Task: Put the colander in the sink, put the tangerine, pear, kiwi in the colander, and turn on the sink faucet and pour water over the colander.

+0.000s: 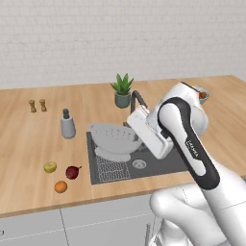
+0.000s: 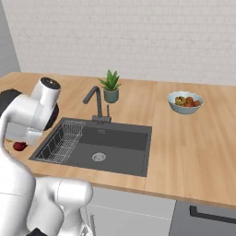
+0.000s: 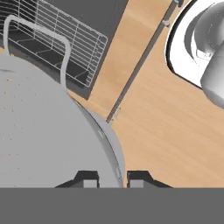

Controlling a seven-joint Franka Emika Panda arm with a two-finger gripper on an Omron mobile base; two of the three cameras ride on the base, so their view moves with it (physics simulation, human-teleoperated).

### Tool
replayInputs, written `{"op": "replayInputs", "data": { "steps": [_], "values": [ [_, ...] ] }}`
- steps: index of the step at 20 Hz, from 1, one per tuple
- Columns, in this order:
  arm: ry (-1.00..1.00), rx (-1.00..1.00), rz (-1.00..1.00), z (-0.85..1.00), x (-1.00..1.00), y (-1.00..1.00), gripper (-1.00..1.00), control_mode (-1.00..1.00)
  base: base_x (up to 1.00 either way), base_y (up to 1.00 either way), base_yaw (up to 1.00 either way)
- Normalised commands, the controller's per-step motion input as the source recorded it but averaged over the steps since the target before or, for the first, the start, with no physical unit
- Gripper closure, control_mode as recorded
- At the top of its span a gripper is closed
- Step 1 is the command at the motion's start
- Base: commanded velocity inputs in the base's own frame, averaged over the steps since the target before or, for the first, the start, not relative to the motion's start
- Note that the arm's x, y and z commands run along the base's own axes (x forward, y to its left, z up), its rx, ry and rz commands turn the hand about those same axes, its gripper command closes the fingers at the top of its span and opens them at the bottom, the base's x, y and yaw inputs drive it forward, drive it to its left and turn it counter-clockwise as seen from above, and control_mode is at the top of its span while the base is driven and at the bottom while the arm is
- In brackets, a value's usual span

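Note:
My gripper (image 3: 112,178) is shut on the rim of the pale grey colander (image 3: 39,131). In the left base view the colander (image 1: 113,139) hangs tilted over the left end of the dark sink (image 1: 158,166), above its wire rack (image 1: 111,170). My white hand hides the fingers there. The orange tangerine (image 1: 60,186) lies on the counter left of the sink, beside a yellow-green fruit (image 1: 50,166) and a dark red fruit (image 1: 72,172). Which of these is the pear or the kiwi I cannot tell. The dark faucet (image 2: 97,102) stands behind the sink (image 2: 115,143), with no water at its spout.
A potted plant (image 1: 122,90) stands behind the faucet. A grey bottle (image 1: 67,124) and two small shakers (image 1: 37,105) sit on the counter at the left. A bluish bowl of fruit (image 2: 185,101) is right of the sink. The counter's front edge (image 3: 131,74) runs close below the hand.

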Motion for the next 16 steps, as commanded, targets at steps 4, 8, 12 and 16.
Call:
{"op": "replayInputs", "data": {
  "steps": [4,8,12,16],
  "values": [
    [0.00,-0.02,0.16,-0.18,0.00,-0.96,1.00,-1.00,0.00,0.00,0.00],
    [0.00,-0.01,0.19,-0.21,0.10,-0.98,1.00,-1.00,0.00,0.00,0.00],
    [-0.06,0.00,0.29,-0.23,0.05,-0.92,1.00,-1.00,0.00,0.00,0.00],
    [0.00,-0.05,0.30,-0.24,0.34,-0.71,1.00,-1.00,0.00,0.00,0.00]
  ]
}}
